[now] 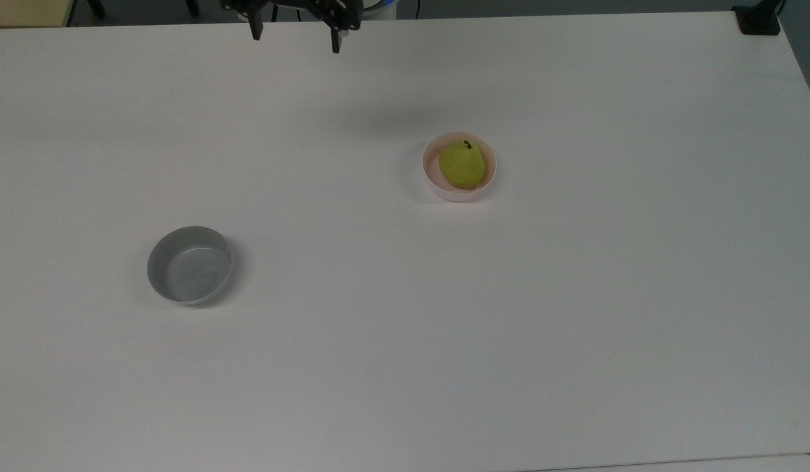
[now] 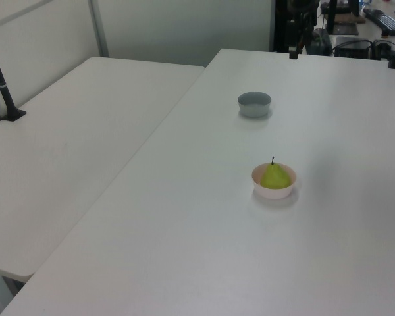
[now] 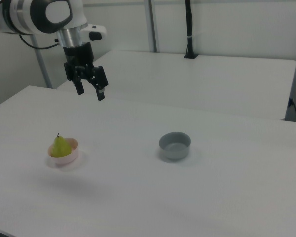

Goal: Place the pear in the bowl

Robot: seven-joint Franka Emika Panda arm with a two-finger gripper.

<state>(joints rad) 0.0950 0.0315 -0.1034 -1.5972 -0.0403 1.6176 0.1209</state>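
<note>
One yellow-green pear (image 1: 462,164), dark stem up, sits in the pink bowl (image 1: 437,187); the hand (image 3: 90,90) hangs released, fingers spread

Top view looks steeply down on worktop (image 1: 575,328); left, right views oblique from opposite ends, sharing both bowls.
</note>
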